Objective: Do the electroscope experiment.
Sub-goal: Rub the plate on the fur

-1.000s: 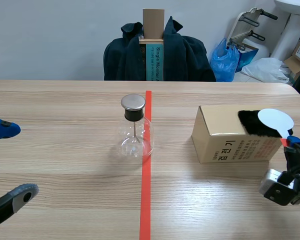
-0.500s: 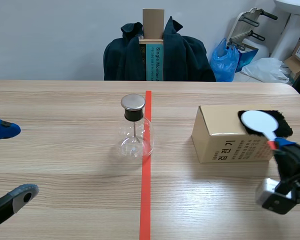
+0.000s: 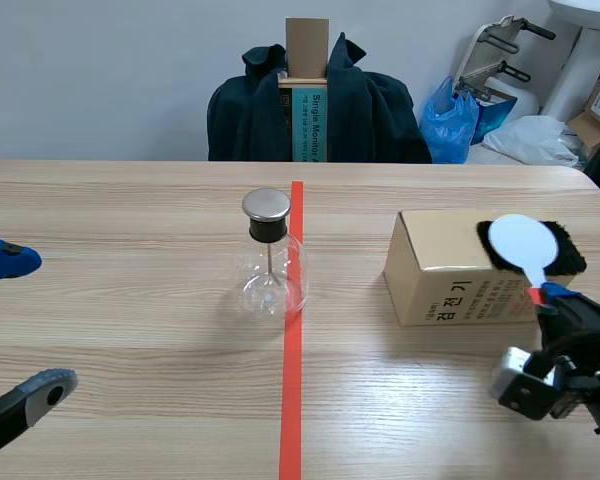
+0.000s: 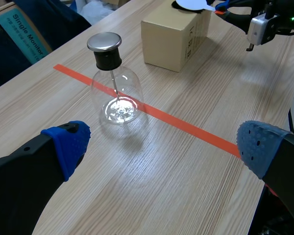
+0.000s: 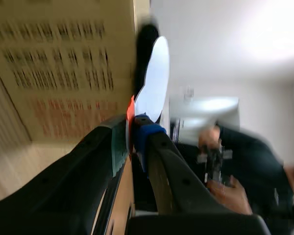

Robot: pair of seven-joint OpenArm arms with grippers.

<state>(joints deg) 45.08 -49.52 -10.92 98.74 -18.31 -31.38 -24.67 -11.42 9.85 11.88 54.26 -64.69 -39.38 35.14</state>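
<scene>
- Nearest me, my left gripper (image 3: pixel 40 320) is held well above the wooden table (image 3: pixel 130 330). Its blue-padded fingers (image 4: pixel 68 143) are spread wide with nothing between them.
- My right gripper (image 3: pixel 550 296) is pinched on the orange-red handle of a white disc paddle (image 3: pixel 522 240).
- Further on, the electroscope (image 3: pixel 269 255) stands upright at the edge of the orange-red tape line (image 3: pixel 292 380). It is a clear glass flask with a black stopper and a metal cap. A thin rod hangs from the stopper down to something shiny near the bottom.
- Well right of it sits a closed cardboard box (image 3: pixel 435 262), with Korean print in black and red on its side.
- A black fur patch (image 3: pixel 565 258) lies on its top. The paddle's disc stands at the fur; I cannot tell whether they touch.
- Beyond the table, a dark jacket (image 3: pixel 370 110) drapes a chair around a carton (image 3: pixel 306 100) reading "Single Monitor". A blue plastic bag (image 3: pixel 456 120) lies beside it.
</scene>
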